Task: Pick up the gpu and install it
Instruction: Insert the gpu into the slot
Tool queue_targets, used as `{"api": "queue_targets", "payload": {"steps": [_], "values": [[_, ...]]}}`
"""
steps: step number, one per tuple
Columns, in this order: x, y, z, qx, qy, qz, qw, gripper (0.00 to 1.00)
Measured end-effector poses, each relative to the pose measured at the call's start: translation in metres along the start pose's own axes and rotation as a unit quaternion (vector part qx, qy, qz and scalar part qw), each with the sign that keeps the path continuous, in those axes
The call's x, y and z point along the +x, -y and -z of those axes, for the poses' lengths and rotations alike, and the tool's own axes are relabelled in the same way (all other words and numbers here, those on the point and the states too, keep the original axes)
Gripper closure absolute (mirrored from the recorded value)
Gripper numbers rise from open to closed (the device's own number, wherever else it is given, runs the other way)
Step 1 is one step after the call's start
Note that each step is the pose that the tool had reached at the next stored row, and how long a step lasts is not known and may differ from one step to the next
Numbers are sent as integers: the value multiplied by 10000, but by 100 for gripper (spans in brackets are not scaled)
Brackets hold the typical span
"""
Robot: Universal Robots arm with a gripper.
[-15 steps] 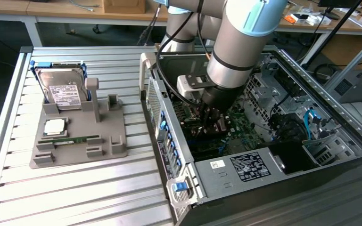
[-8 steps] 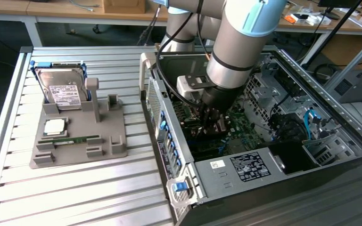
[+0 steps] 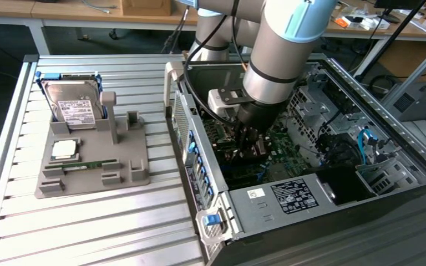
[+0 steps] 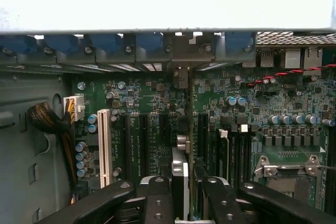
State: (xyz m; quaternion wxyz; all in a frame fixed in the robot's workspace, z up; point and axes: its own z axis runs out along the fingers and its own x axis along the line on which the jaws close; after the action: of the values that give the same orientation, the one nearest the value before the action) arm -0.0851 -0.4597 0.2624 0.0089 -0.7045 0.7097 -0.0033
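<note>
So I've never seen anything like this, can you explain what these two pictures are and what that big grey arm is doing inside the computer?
The grey tube is a robot arm. One picture comes from a camera off to the side, the other from a camera on the arm's wrist, looking down between its gripper. The arm reaches into an open computer case. The gripper is shut on a graphics card, seen edge-on, held upright over the green motherboard near its long slots. On the slatted table beside the case sits a grey holder with a hard drive standing in it, and a square chip and a memory stick lying flat.
</note>
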Motion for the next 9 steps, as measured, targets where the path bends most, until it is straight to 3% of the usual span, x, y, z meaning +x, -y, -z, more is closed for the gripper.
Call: {"api": "queue_targets", "payload": {"steps": [9], "values": [[-7, 28, -34, 1, 6, 0, 10000, 73]]}}
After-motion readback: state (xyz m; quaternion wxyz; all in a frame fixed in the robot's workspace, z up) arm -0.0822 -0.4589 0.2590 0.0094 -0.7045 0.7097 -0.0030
